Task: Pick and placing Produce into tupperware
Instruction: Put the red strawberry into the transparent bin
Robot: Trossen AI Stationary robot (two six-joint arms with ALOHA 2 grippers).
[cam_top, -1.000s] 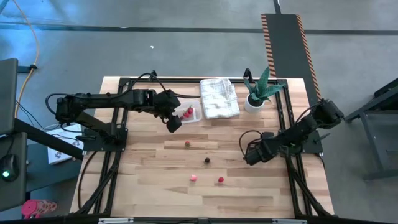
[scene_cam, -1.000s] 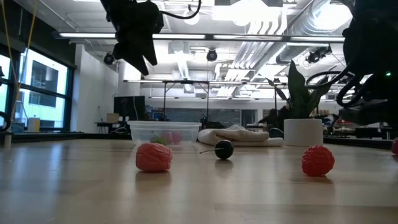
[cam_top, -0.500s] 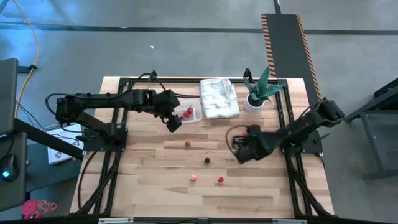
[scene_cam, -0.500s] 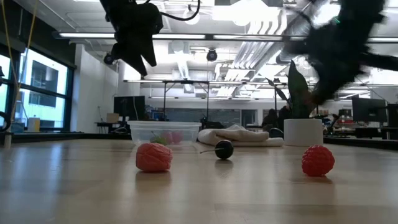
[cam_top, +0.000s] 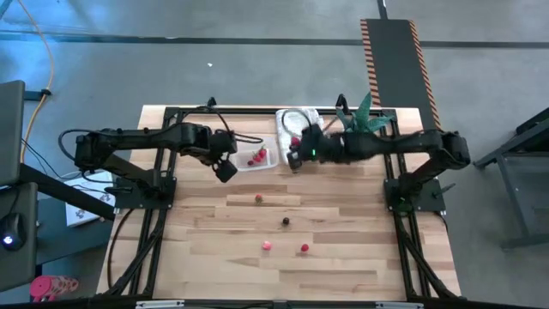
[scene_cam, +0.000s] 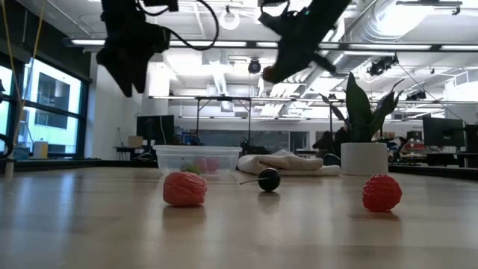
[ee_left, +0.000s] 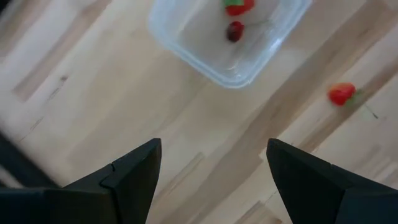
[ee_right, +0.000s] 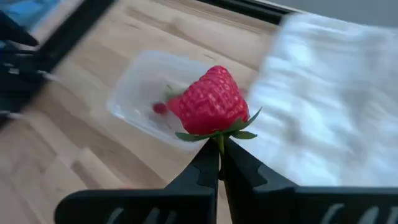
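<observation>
A red, seeded strawberry (ee_right: 211, 102) with green leaves hangs by its stem from the right gripper (ee_right: 219, 163), fingers pinched together, above the white towel (cam_top: 302, 130) beside the clear tupperware (cam_top: 257, 159). Left gripper (ee_left: 211, 174) gapes wide, empty.

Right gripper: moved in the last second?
Yes. The right gripper swung from the table's right side, below the plant, up and left to the towel by the tub, shut on a strawberry.

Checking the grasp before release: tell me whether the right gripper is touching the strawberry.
Touching. The right wrist view shows the right gripper pinched shut on the strawberry's stem, holding it up above the towel beside the tupperware.
</observation>
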